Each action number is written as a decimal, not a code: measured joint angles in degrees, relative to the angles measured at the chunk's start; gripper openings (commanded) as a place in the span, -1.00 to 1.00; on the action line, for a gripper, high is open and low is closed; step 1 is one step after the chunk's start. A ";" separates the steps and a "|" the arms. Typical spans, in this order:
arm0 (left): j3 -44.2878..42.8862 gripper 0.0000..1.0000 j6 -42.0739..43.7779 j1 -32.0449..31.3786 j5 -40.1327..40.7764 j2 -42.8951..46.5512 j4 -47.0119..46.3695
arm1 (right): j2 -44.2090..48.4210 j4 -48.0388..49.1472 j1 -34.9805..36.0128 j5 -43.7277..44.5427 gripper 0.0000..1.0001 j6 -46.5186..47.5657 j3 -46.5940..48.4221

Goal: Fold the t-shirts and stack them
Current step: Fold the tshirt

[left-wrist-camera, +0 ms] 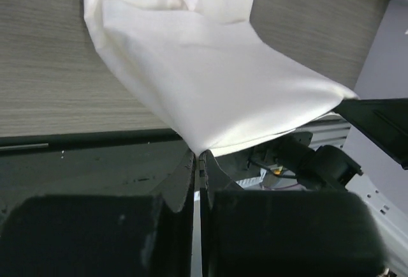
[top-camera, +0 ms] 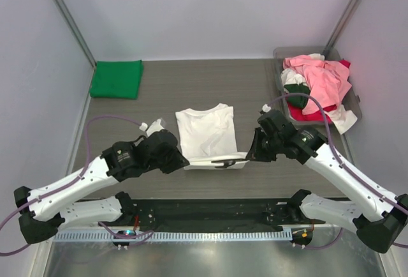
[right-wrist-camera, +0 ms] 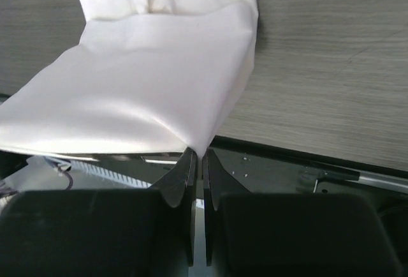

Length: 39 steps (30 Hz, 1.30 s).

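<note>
The white t-shirt [top-camera: 207,133] lies in the middle of the frame in the top view, flat on the tabletop [top-camera: 191,85], with its collar end toward the upper part of the picture. Its lower edge is raised from the surface and stretched between my two hands. My left fingers [top-camera: 183,160] are clenched on the lower left corner of this edge. In the left wrist view the cloth [left-wrist-camera: 210,79] comes down to a point exactly where the fingers [left-wrist-camera: 191,165] press together. My right fingers [top-camera: 252,152] are clenched on the lower right corner. In the right wrist view the cloth [right-wrist-camera: 153,92] also ends in a point pinched between the fingers [right-wrist-camera: 189,162]. In both wrist views the raised part hangs as a smooth sheet, and behind it the rest of the shirt rests on the wood-grain surface.

In the upper left of the top view a green t-shirt [top-camera: 116,79] lies folded on the tabletop, well apart from the white one. In the upper right a heap of t-shirts [top-camera: 319,82], pink, red, white and dark green, fills the grey tray [top-camera: 299,52] and hangs over its edge.
</note>
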State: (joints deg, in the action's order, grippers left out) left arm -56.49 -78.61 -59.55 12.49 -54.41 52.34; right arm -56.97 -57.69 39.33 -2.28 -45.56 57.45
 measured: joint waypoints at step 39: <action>-23.74 -1.00 25.59 37.42 -14.01 -40.35 -6.86 | -57.13 1.75 -14.43 1.46 -0.98 18.91 46.84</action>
State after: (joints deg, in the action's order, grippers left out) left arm -80.23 -53.01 -22.13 -1.52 -94.76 45.47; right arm -114.10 -55.94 24.91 -0.82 -26.65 104.29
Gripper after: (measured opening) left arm 0.008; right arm 0.095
